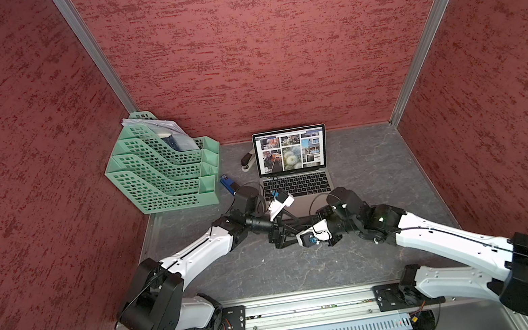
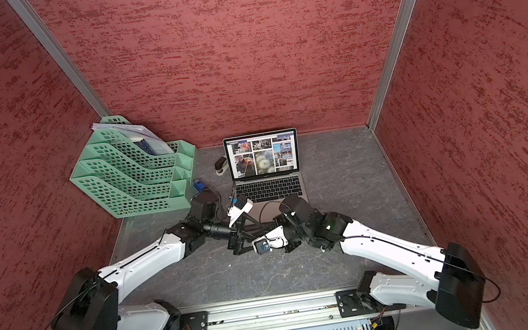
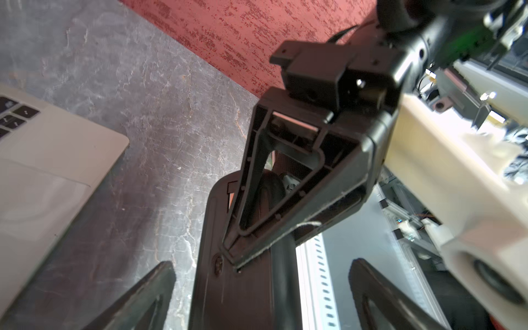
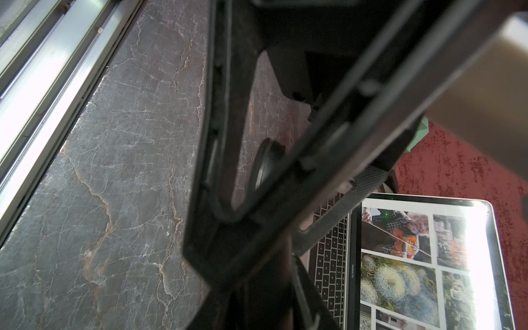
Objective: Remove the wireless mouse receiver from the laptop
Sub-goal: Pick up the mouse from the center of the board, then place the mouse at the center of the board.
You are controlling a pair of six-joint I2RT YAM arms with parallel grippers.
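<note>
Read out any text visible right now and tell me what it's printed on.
"MacBook Pro": on the black bezel under the screen of the slim silver-grey laptop, faint, in the right wrist view.
Page header at the top of the screen: too small to read.
Key legends: blurred.
Nothing else shows readable text.

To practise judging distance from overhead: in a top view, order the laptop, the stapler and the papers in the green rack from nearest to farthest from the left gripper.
1. laptop, just beyond the left gripper.
2. stapler, at the laptop's back left.
3. papers, rearmost slot of the green rack, far-left corner.
</note>
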